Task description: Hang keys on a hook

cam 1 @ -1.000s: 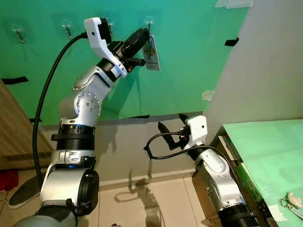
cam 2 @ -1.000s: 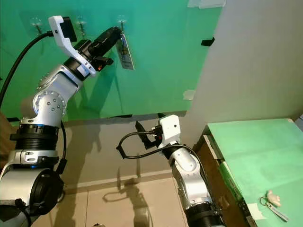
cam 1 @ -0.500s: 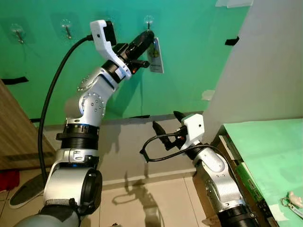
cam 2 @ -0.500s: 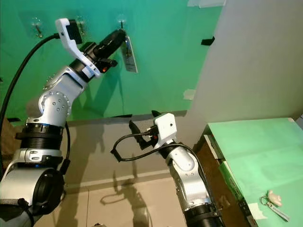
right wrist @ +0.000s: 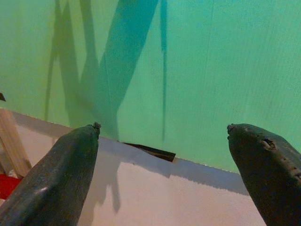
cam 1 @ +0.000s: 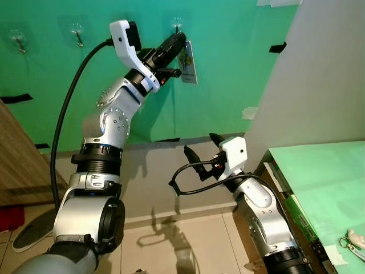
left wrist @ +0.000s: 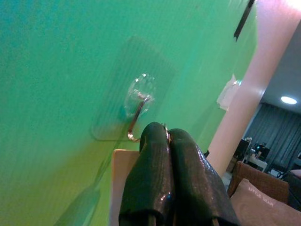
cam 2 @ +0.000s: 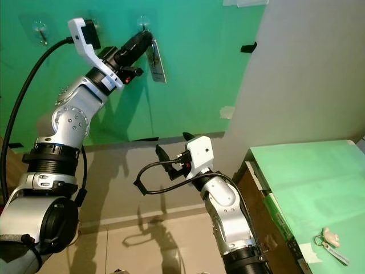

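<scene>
Nearest you, at the lower right, a second set of keys with a pale fob [cam 2: 329, 239] lay on the green tabletop [cam 2: 308, 177], well apart from both arms.

Your right hand [cam 1: 201, 149] sat low in front of the grey wall base. Its two black fingers [right wrist: 56, 179] were spread wide and held nothing, pointing toward the green wall [cam 1: 228, 74].

Farther off and higher, your left hand [cam 1: 178, 41] was raised to the green wall. Its fingers [left wrist: 155, 174] were pressed together, pinching the ring of the keys [cam 1: 187, 61]. The white tag hung just below the fingertips, flat against the wall.

The clear stick-on hook [left wrist: 137, 101] sat just above the fingertips in the left wrist view. You could not tell whether the ring was already over its metal prong.

Three more hooks [cam 1: 76, 34] stood along the wall to the left.
</scene>
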